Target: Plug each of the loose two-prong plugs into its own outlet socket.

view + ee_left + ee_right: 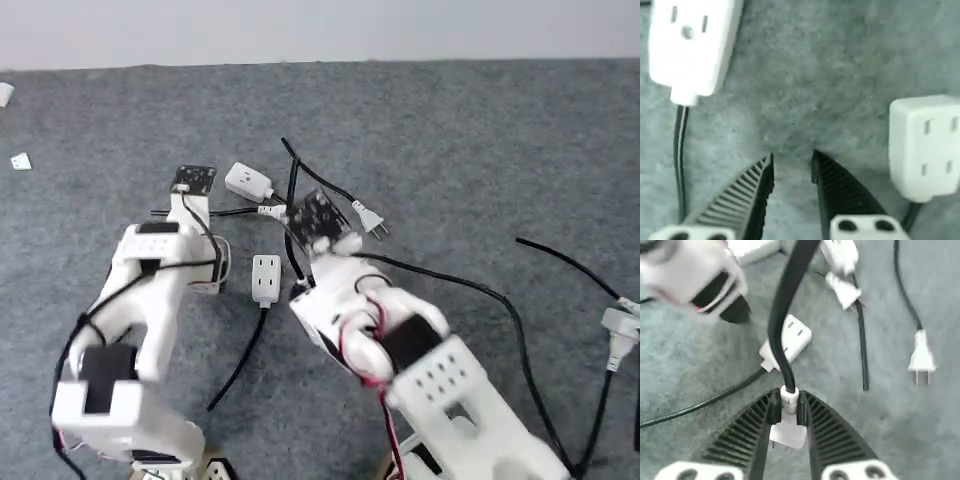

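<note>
My right gripper (787, 407) is shut on a white two-prong plug (788, 434) whose black cable (785, 310) rises away from the jaws. Ahead of it on the carpet lies a white cube socket (791, 341), also seen in the high view (265, 278) close to the right gripper (303, 283). My left gripper (792, 162) stands open over bare carpet, between a white grounded socket (690, 42) and the cube socket (925, 145). In the high view the left gripper (218, 262) sits left of the cube socket. A loose white plug (921, 360) lies apart on the carpet (370, 220).
Black cables (500, 310) cross the grey carpet around the right arm. Another white plug (618, 335) lies at the far right edge. A second socket (247, 181) and small white connectors (840, 287) lie beyond both grippers. The carpet's far half is open.
</note>
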